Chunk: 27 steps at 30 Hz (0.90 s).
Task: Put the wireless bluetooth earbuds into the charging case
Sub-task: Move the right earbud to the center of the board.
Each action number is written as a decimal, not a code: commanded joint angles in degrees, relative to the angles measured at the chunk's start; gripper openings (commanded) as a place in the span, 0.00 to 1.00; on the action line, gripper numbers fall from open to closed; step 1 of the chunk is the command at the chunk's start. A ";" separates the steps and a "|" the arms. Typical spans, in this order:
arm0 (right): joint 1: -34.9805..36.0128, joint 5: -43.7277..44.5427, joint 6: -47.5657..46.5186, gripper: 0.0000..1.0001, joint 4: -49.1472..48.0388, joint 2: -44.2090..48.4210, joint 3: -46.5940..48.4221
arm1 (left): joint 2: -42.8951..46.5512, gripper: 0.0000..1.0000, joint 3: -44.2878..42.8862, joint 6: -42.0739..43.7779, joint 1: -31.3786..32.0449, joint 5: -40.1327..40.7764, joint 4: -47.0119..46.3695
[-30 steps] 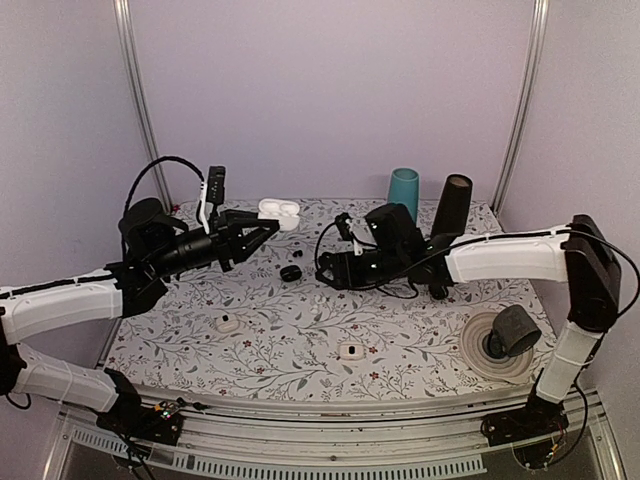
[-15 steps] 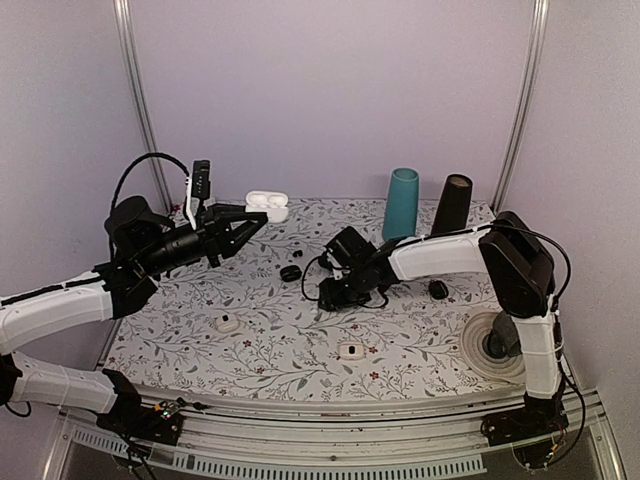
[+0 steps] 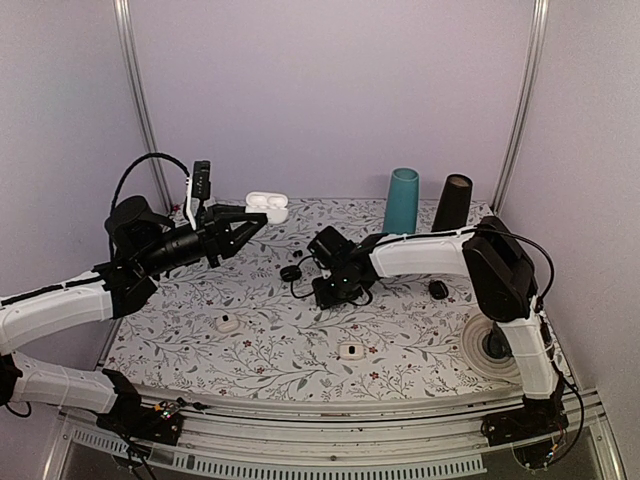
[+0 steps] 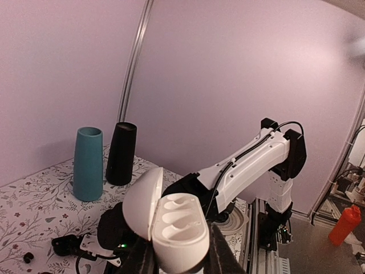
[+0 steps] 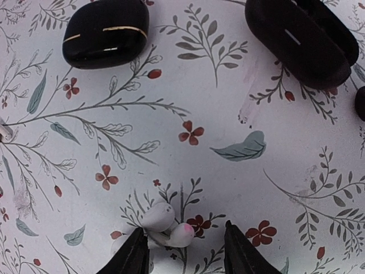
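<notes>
Aloft, left pincer [image 3: 250, 222] grips charging case [image 4: 174, 225]; half-open right pincer [image 5: 185, 254] straddles earbuds [image 5: 165, 225] at table [image 3: 300, 340] centre.

Open white case [image 4: 174, 224] aloft; earbuds [image 5: 159, 218] flat.

top view overlooks the whole table [image 3: 290, 345]; wrist views sit close (right one straight down).

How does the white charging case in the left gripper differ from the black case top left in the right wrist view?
The charging case is white; the black case has a thin gold line. The charging case's lid stands open, both wells empty; the black case is closed. The charging case is held up in the left gripper; the black case lies on the table. Both are glossy, rounded pebbles.
</notes>
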<state>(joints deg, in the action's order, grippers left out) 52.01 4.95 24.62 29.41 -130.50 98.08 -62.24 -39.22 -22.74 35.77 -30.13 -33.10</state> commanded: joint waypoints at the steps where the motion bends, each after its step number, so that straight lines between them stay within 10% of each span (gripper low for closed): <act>1: 1.13 3.09 -1.60 0.43 6.00 -3.54 0.86 | 0.74 0.00 0.02 -0.43 -0.79 -0.62 -0.25; 16: 1.57 1.58 -1.75 0.09 5.00 -3.61 -1.22 | -0.45 0.00 -0.74 -0.90 -0.80 -1.11 -0.20; 27: -2.64 -2.96 1.92 0.05 -3.15 11.60 -19.17 | -3.02 0.00 -1.47 -1.78 -0.79 -2.62 -1.71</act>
<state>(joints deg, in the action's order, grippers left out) 50.57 4.40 24.58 24.05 -122.48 84.58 -64.14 -39.27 -23.83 35.70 -31.44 -33.21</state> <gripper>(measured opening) 0.105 0.224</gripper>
